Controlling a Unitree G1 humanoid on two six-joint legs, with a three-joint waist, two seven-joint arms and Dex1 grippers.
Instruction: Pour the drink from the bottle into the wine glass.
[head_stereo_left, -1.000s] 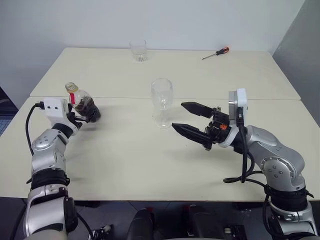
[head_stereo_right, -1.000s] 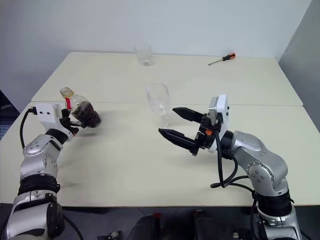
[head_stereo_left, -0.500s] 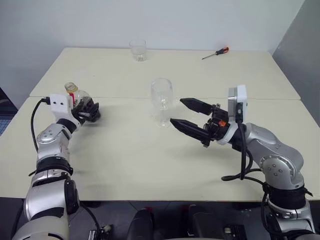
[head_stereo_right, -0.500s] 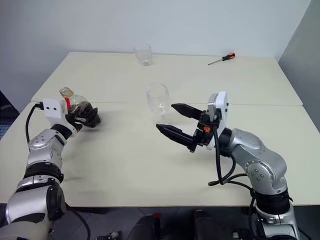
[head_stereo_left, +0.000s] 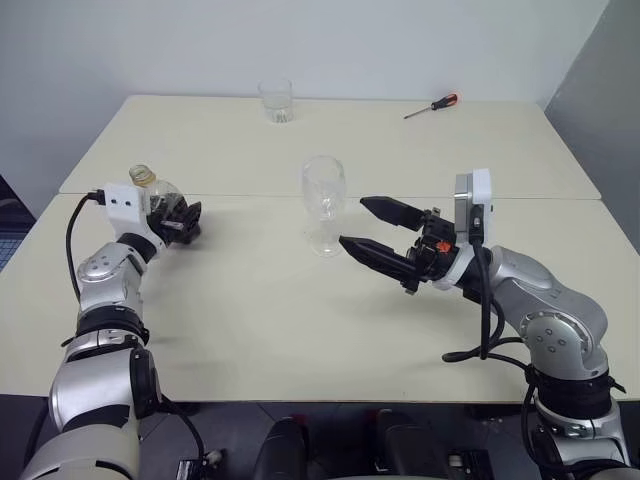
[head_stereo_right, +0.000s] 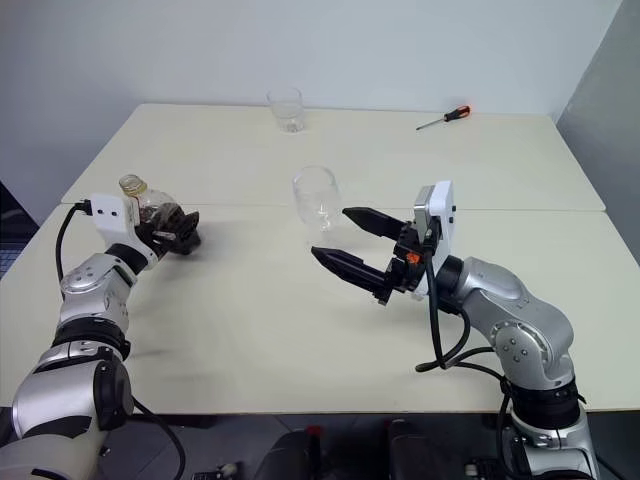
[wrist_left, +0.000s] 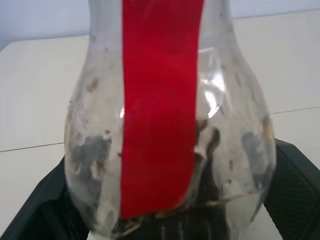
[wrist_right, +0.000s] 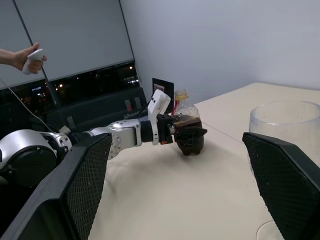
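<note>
From the head: left tool (head_stereo_left: 180, 222) clamping the bulbous belly of the bottle (head_stereo_left: 158, 196) at the left of the surface (head_stereo_left: 250, 310), presumably gripping the widest part for a steady hold ahead of pouring. Wine glass (head_stereo_left: 324, 204) standing upright near the middle, clear, thin-stemmed, looking empty. Right tool (head_stereo_left: 375, 232) hovering just right of the glass, 2 black tapered fingers (head_stereo_left: 390, 211) spread apart and pointing left, likely readying to steady the glass. Short tumbler (head_stereo_left: 276, 100) and orange-handled screwdriver (head_stereo_left: 432, 106) lying at the far edge.

From the left wrist: looking straight at the clear plastic bottle, red label (wrist_left: 160, 100) running down it, dark drink (wrist_left: 210, 150) pooling low inside, textured black pads (wrist_left: 295, 185) pressing both flanks.

From the right wrist: 2 mesh-textured fingers flanking the view, wide apart; rounded glass rim beside 1 of them; bottle being held beyond; a person's hand (wrist_right: 27, 57) holding a white controller in the background.
</note>
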